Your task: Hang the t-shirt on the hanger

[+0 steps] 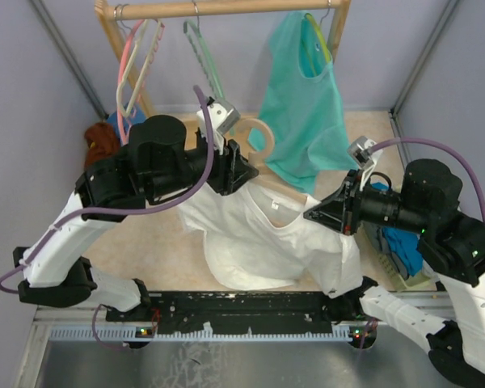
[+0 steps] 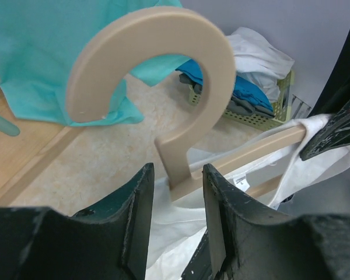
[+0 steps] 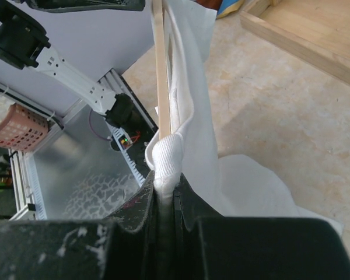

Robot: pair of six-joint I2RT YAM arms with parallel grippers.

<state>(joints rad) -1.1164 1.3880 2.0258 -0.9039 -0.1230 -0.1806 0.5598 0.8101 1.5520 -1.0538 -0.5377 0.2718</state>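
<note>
The beige hanger (image 1: 256, 134) is held off the table, with its big round hook (image 2: 157, 64) up. The white t-shirt (image 1: 259, 234) drapes from it, and the hanger's arm (image 2: 262, 149) runs inside the collar. My left gripper (image 2: 176, 175) is open, with the hanger's neck just beyond its fingertips and a gap on each side. It sits at the hanger's neck in the top view (image 1: 241, 170). My right gripper (image 3: 166, 185) is shut on the ribbed collar of the t-shirt (image 3: 189, 111), beside the hanger's arm (image 3: 161, 70). It is at the shirt's right shoulder in the top view (image 1: 323, 212).
A wooden rack (image 1: 226, 8) at the back carries pink hangers (image 1: 133, 56), a thin green hanger (image 1: 204, 56) and a teal top (image 1: 303, 113). A rust-brown garment (image 1: 101, 141) lies at the back left. A green basket (image 2: 262, 114) of blue clothes stands on the right.
</note>
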